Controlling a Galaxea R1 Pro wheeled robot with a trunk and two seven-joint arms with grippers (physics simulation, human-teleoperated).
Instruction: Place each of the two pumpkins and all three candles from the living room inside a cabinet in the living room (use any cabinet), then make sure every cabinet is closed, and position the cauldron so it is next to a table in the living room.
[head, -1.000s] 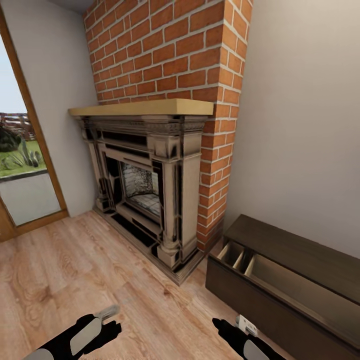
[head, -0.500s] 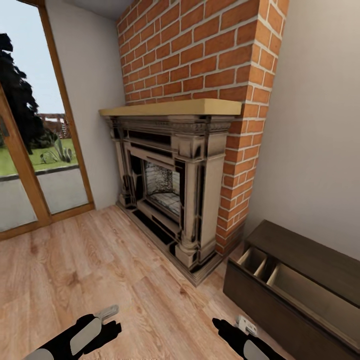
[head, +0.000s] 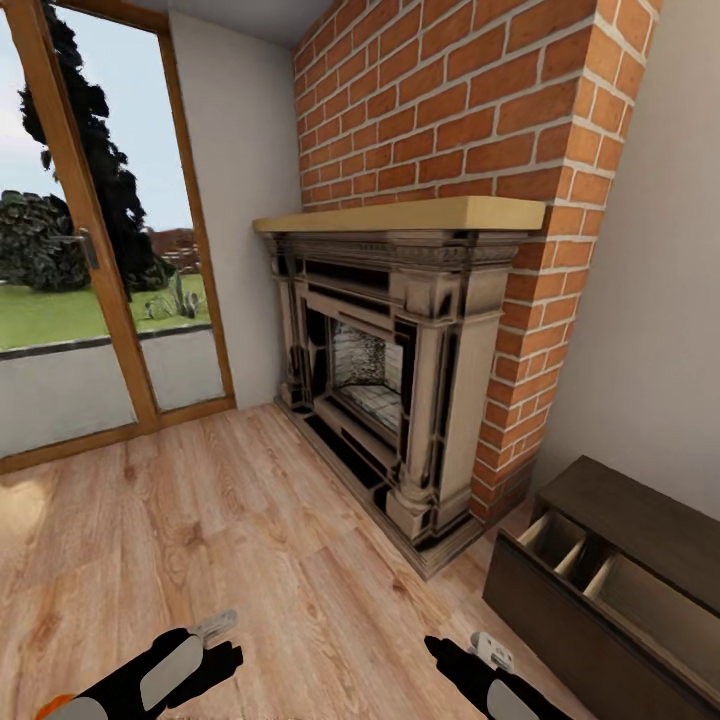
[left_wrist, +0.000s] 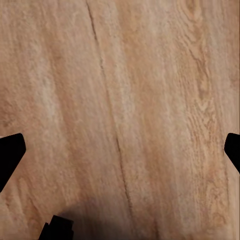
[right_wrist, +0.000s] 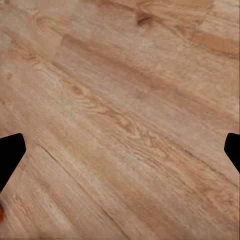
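Cabinet beside the brick fireplace has its drawer pulled out, ready for loading; both grippers' jaws hang apart, empty, over wood floor.

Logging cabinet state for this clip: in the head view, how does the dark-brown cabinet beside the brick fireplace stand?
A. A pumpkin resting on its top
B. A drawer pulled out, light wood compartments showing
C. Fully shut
B: the cabinet has a drawer out, showing its light wood compartments.
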